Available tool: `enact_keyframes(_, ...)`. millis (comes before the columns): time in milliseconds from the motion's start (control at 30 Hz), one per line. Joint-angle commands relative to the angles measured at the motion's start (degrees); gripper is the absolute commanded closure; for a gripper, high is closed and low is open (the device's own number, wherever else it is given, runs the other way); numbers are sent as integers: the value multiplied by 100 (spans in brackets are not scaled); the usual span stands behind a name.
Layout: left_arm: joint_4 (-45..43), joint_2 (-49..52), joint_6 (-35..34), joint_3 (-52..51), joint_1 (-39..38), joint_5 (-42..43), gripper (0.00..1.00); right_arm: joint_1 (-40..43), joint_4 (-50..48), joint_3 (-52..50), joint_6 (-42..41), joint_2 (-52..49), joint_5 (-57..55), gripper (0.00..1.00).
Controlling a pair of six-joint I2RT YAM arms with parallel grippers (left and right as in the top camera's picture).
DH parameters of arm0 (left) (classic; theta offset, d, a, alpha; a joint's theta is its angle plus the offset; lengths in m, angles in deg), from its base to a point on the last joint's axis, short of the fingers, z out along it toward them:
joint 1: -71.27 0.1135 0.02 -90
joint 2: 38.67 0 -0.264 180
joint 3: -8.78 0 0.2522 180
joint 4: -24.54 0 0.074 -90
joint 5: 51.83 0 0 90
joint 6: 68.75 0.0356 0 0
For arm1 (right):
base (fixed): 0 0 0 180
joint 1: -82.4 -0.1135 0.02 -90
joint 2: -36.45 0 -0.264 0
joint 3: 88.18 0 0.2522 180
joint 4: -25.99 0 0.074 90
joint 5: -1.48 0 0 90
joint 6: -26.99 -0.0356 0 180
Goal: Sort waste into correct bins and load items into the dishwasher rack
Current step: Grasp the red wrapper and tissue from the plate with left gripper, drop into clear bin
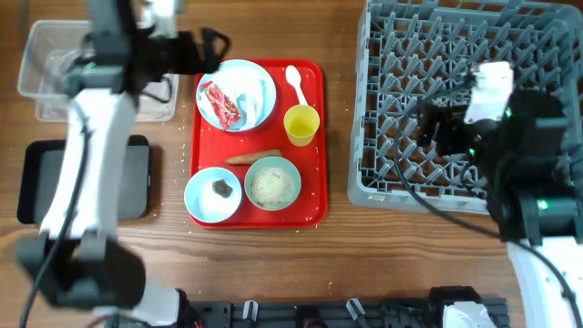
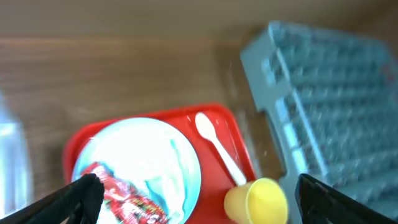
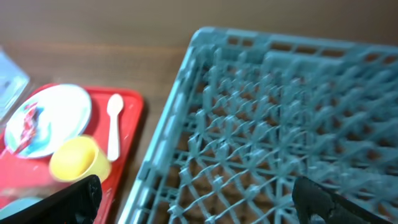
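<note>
Wide open, the left gripper [image 2: 199, 186] is hovering over the plate [image 1: 261, 113], far left on the red tray [image 1: 311, 159], bearing the red-and-white wrapper [image 1: 219, 102]; centring low before pinching seems wise. The right gripper [image 3: 196, 186] is gaping over the dishwasher rack [image 1: 383, 187].

I see the wooden table [image 1: 337, 246] carrying a clear tub [image 1: 41, 73] at its far-left corner, a black tray [image 1: 32, 182] along the left edge, a red tray [image 1: 310, 182] at the middle and a grey rack [image 1: 392, 55] along the right edge.

Left arm [image 1: 86, 164] hides part of clear tub [image 1: 36, 68]; plate [image 2: 140, 149] blurred, cut off at btm.
</note>
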Motion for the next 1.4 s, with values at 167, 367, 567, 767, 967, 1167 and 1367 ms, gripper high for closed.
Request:
enact_keyframes(167, -59, 1742, -610, 179, -516, -894, 0, -28, 46, 129, -9, -726, 1244, 0)
enact_keyframes(367, -66, 2251, -1908, 177, -680, -2634, 0, -28, 76, 122, -157, -796, 1241, 0)
enact_keyframes(567, -155, 2732, -1886, 177, -1056, -2857, 0, -28, 114, 122, -157, -796, 1241, 0)
enact_keyframes(767, -219, 3110, -1886, 177, -1078, -2852, 31, -28, 160, 122, -157, -817, 1239, 0)
enact_keyframes(967, -188, 3204, -1886, 192, -1082, -2850, 96, -28, 160, 122, -343, -822, 1241, 0)
enact_keyframes(1167, 990, 2323, -1943, 1617, -859, -2848, 96, -28, 157, 122, -457, -822, 1244, 0)
enact_keyframes(1367, 1040, 1408, -2107, 2380, 129, -3034, 96, -28, 155, 122, -457, -822, 1244, 0)
